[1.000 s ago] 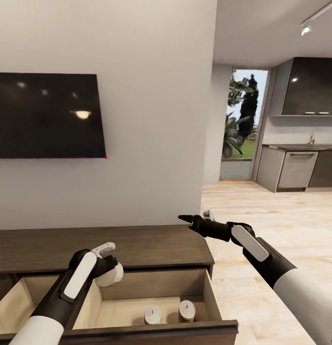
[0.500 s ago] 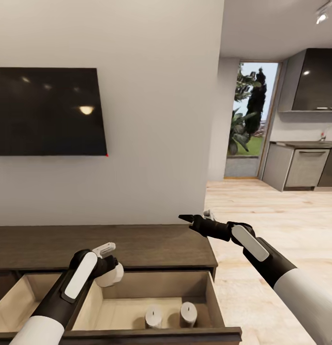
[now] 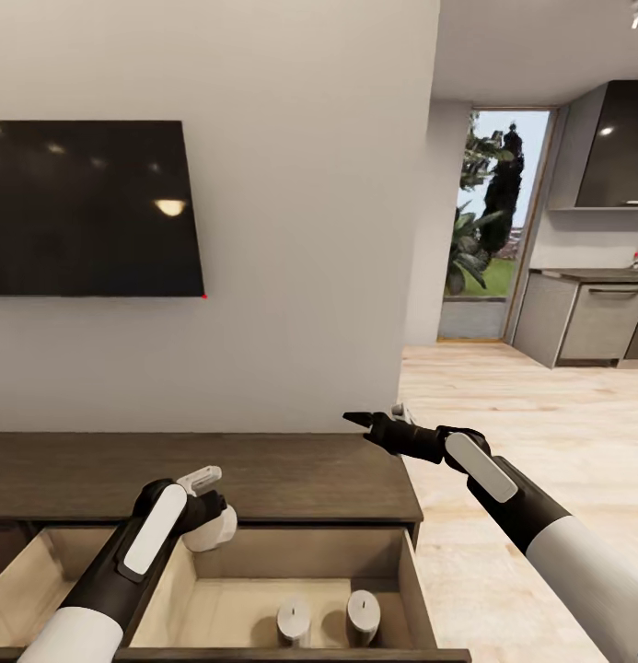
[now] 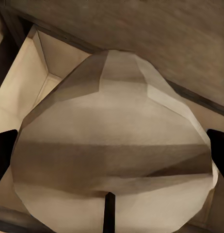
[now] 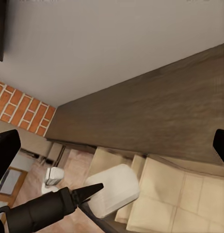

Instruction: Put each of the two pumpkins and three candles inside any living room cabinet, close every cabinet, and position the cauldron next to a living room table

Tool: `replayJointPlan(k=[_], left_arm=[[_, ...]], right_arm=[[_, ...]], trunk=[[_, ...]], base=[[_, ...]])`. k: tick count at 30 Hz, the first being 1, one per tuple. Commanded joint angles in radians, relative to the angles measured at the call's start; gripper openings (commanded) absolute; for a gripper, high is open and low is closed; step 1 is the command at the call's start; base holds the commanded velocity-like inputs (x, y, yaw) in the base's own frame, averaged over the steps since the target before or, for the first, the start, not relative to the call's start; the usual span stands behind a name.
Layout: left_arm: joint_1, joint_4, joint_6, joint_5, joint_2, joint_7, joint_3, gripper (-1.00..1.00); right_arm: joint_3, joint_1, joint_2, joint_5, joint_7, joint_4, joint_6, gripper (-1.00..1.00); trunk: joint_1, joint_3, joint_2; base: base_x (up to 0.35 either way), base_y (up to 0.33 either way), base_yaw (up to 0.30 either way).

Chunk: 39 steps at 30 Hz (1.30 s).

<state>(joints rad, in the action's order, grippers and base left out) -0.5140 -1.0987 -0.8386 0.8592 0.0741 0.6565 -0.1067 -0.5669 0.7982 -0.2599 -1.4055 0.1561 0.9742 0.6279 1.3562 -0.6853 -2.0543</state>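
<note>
Candle (image 4: 112, 155) in left tool (image 3: 208, 516) above open cabinet (image 3: 263, 479)

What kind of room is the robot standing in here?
It looks like a home living room that opens onto a kitchen. A dark flat television hangs on the wall above a long, low wooden cabinet, and grey kitchen cupboards stand past the pale wood floor.

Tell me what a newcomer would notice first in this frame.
The open drawer of the cabinet below, with two candles standing inside. The left claw hangs over it gripping a third candle. A big dark TV hangs on the wall above.
</note>
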Motion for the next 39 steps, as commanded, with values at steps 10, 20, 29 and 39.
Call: replayJointPlan(k=[10, 20, 29, 39], left_arm=[[0.000, -0.001, -0.001, 0.009, 0.001, 0.011, -0.002, -1.00], [-0.001, -0.001, -0.001, 0.009, 0.001, 0.011, -0.002, -1.00], [-0.001, -0.001, -0.001, 0.009, 0.001, 0.011, -0.002, -1.00], [-0.001, -0.001, -0.001, 0.009, 0.001, 0.011, -0.002, -1.00]], right_arm=[[-0.002, 0.001, -0.001, 0.000, 0.006, 0.000, -0.001, 1.00], [-0.002, 0.001, -0.001, 0.000, 0.008, 0.000, -0.002, 1.00], [-0.002, 0.001, -0.001, 0.000, 0.009, 0.000, -0.002, 1.00], [-0.002, 0.002, -0.001, 0.001, 0.012, 0.000, -0.003, 1.00]], trunk=[[0.000, 0.008, -0.001], [0.000, 0.009, -0.001], [0.027, -0.010, -0.050], [0.065, -0.042, -0.120]], base=[[0.014, -0.004, -0.118], [0.014, 0.000, -0.030], [0.000, 0.000, -0.042], [0.000, 0.000, 0.000]])
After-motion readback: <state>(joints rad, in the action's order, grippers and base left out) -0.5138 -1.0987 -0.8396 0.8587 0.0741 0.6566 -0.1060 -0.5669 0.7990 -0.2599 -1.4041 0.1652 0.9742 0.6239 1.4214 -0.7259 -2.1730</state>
